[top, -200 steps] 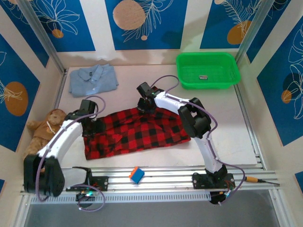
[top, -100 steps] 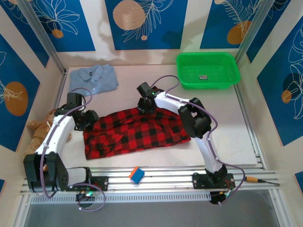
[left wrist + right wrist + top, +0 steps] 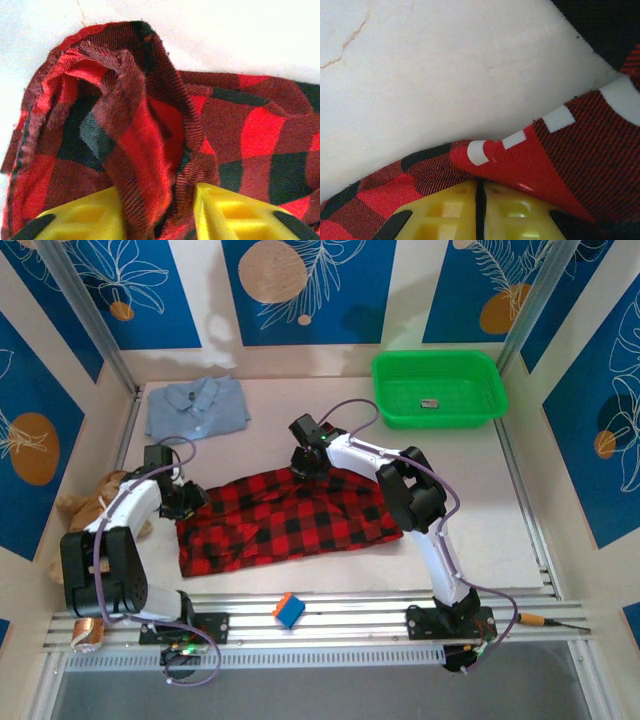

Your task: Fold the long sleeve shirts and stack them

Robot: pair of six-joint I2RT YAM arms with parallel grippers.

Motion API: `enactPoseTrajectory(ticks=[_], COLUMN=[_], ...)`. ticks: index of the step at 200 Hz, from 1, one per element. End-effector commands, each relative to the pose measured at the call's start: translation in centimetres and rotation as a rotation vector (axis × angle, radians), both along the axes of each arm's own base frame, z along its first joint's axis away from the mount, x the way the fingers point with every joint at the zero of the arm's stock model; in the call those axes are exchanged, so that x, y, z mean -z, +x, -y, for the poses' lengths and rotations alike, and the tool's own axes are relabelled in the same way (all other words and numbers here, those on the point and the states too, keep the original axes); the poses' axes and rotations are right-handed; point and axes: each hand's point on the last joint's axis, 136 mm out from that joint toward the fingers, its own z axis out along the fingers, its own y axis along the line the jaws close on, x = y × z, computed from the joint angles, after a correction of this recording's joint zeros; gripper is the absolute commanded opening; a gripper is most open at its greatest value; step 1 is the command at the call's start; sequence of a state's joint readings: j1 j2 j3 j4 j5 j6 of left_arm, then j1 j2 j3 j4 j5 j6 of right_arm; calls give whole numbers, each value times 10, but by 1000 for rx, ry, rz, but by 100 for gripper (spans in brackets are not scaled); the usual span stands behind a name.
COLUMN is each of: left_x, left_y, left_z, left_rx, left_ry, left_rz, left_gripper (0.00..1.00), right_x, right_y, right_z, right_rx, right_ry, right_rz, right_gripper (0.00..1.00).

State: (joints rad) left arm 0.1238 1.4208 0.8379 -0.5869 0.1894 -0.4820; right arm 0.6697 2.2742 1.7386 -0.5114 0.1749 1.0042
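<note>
Right wrist: flannel shirt (image 3: 560,165) w/ white marks — unreadable — pinched by R fingers (image 3: 445,210).

Two shirts (image 3: 285,520) (image 3: 197,408), one basket (image 3: 445,421), one plush toy (image 3: 78,508), one cube (image 3: 288,609).

Flannel shirt (image 3: 290,520): checked in red and black, white marks printed along an edge
Collared shirt (image 3: 197,408): plain light blue
Basket (image 3: 440,420): green
Plush toy (image 3: 85,512): orange-brown
Cube (image 3: 288,610): blue and orange

The yellow fingers (image 3: 445,215) are pressed together, pinching a folded edge of the red-and-black checked flannel shirt (image 3: 560,165). White blocks of lettering (image 3: 558,119) run diagonally up and to the right of the fingers. Beyond them lies the bare white tabletop (image 3: 445,75).
</note>
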Motion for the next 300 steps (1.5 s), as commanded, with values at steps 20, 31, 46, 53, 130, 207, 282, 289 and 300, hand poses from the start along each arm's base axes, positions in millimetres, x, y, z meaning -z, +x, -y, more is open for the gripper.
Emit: enactPoseTrajectory(ticks=[20, 31, 46, 53, 130, 207, 282, 289, 300], left_x=[18, 24, 28, 31, -34, -154, -54, -44, -30], left_y=[-4, -10, -13, -15, 0, 60, 59, 57, 51], left_z=[-24, -33, -34, -36, -28, 114, 199, 197, 196], left_rx=[-49, -88, -110, -118, -148, 335, 582, 572, 568], left_ry=[-28, -38, -45, -36, -67, -36, -66, -66, -70], left_rz=[-10, -28, -37, -46, 141, 501, 344, 322, 290], left_gripper=[11, 9, 8, 7, 51, 70, 70, 70, 70], right_x=[46, 46, 46, 46, -36, -175, -115, -108, -94], right_y=[-26, -27, -27, -27, -10, 23, 100, 108, 116], right_z=[45, 47, 48, 49, 5, 88, 127, 123, 118], right_rx=[37, 43, 51, 53, -86, -197, -364, -386, -418], right_ry=[-204, -212, -218, -219, -13, -116, -268, -283, -308], right_rz=[-129, -130, -129, -131, 62, 330, 304, 308, 301], right_gripper=[13, 13, 13, 13, 32, 69, 61, 60, 59])
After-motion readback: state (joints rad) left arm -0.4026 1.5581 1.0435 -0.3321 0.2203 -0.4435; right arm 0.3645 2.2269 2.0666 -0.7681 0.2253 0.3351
